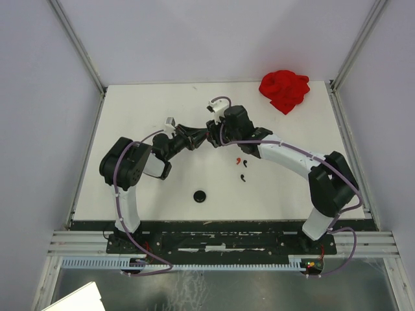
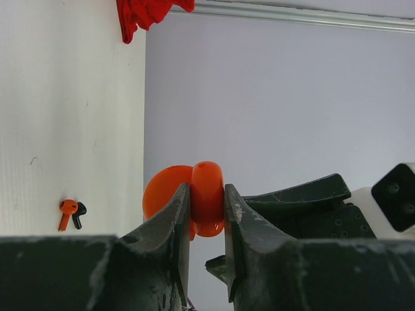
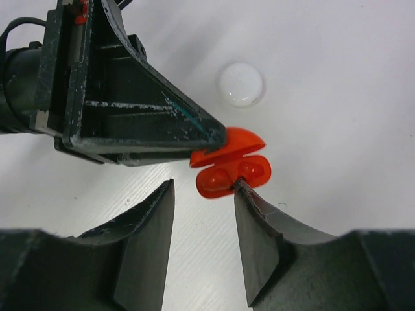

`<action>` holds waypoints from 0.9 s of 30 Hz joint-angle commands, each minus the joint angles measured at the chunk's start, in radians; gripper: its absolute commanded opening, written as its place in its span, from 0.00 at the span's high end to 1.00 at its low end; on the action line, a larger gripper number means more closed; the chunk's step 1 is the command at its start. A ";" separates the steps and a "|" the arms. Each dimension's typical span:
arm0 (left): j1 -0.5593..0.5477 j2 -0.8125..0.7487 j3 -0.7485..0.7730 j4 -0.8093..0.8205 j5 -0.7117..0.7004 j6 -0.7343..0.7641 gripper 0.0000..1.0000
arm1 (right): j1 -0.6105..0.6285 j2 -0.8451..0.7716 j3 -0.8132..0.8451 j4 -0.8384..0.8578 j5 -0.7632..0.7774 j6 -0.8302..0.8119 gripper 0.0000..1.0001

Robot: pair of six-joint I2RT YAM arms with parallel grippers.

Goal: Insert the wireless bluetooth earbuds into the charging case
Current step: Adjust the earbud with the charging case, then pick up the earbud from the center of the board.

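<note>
Red charging case (image 2: 207,173) tight in left pincer (image 2: 206,192); right pincer (image 3: 205,185) parted, just beside it.

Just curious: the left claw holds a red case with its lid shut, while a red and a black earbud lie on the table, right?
Not quite: the red case has its lid open, as the right wrist view shows. The left claw does hold it, and the red earbud and black earbud lie on the table.
</note>
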 commanded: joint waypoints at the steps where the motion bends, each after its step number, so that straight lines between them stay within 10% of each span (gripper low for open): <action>1: 0.002 0.005 0.012 0.071 -0.013 -0.022 0.97 | 0.003 -0.160 -0.078 0.144 0.097 0.030 0.49; 15: 0.067 -0.063 -0.139 0.129 -0.117 -0.002 0.97 | -0.041 -0.121 0.016 -0.359 0.350 0.115 0.39; 27: 0.097 -0.218 -0.195 0.031 -0.146 0.082 0.97 | -0.072 0.055 0.019 -0.401 0.267 0.127 0.53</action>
